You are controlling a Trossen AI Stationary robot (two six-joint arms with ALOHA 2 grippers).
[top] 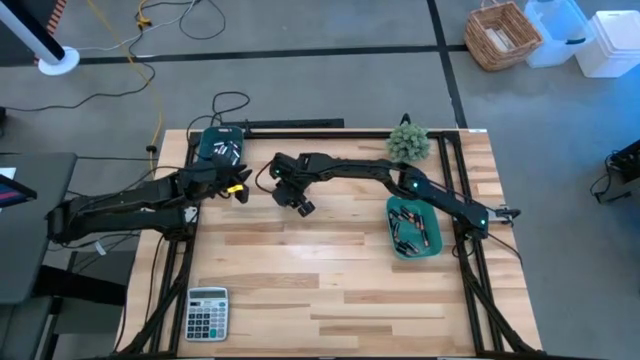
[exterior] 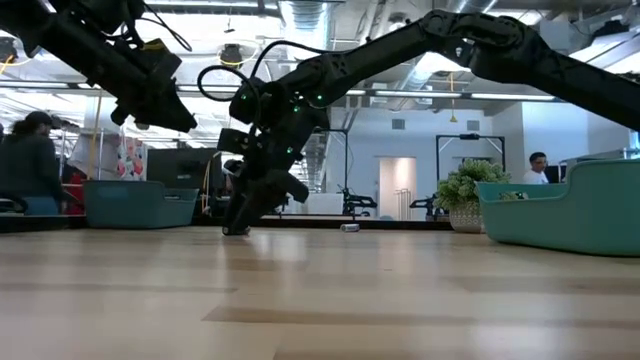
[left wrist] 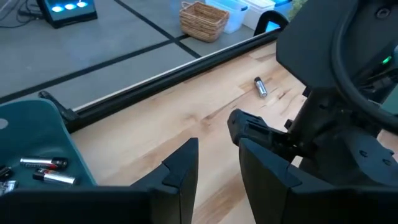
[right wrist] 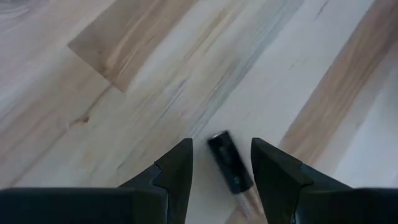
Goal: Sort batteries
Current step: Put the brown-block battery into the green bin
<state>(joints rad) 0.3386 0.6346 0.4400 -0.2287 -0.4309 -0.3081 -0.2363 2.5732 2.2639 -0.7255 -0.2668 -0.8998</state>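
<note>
1. High view: the wooden table (top: 330,290) carries a teal bin (top: 413,228) near its right edge, holding a heap of batteries (top: 410,232). A second dark teal bin (top: 221,147) sits at the far-left corner of the table, with a few batteries inside. A small green plant (top: 408,142) stands behind the right-hand bin, and a grey calculator (top: 207,312) lies at the table's near-left corner. The right gripper (top: 300,205) reaches across from beside the right-hand bin to the middle of the table. The left gripper (top: 240,186) hangs just in front of the left-hand bin.

2. Low view: the right gripper (exterior: 236,226) is down at the tabletop, fingertips on or just above the wood. The left arm is held up above the left-hand bin (exterior: 140,203). A lone battery (exterior: 349,227) lies on the table far back, between the right gripper and the plant (exterior: 462,195).

3. Left wrist view: the left gripper (left wrist: 217,158) has its fingers part-way apart with nothing between them. The left-hand bin (left wrist: 43,134) holds silver and dark batteries (left wrist: 46,169). The lone silver battery (left wrist: 260,87) lies near the table's far edge.

4. Right wrist view: the right gripper (right wrist: 221,158) stands with its fingers spread, straddling a dark battery (right wrist: 230,163) that lies on the wood; the fingers do not visibly touch it.
</note>
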